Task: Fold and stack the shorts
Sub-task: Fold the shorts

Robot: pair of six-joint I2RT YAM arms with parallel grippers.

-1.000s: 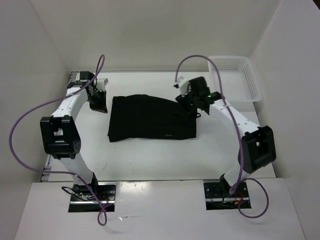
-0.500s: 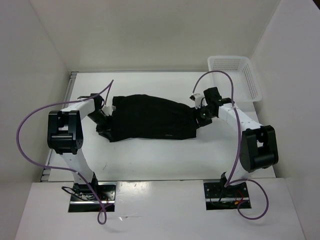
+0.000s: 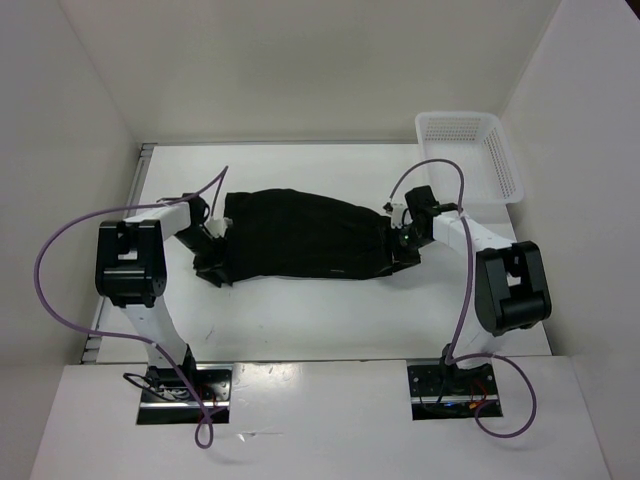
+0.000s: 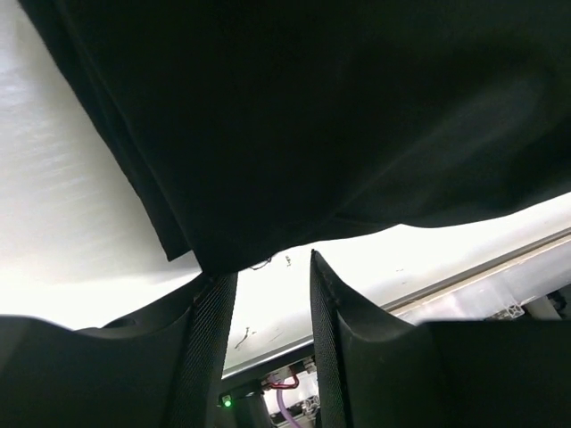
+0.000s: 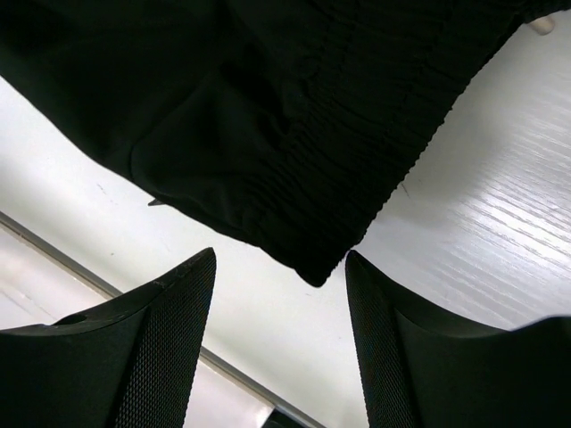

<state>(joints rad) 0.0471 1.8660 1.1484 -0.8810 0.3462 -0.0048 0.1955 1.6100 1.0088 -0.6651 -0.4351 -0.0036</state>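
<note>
Both arms have swung in and dropped since a second ago, and each claw now sits at a near corner of the shorts (image 3: 300,235), which lie spread between them. Left claw (image 4: 268,272) is parted, a cloth corner just ahead of one finger, nothing clamped. Right claw (image 5: 279,259) gapes wide, the waistband corner just ahead of its tips.

The shorts (image 5: 268,107) lie on the white table (image 5: 482,223). A corner of their ribbed waistband (image 5: 375,116) points between the right gripper (image 5: 279,260)'s parted fingers (image 5: 169,339), apparently untouched by either.
</note>
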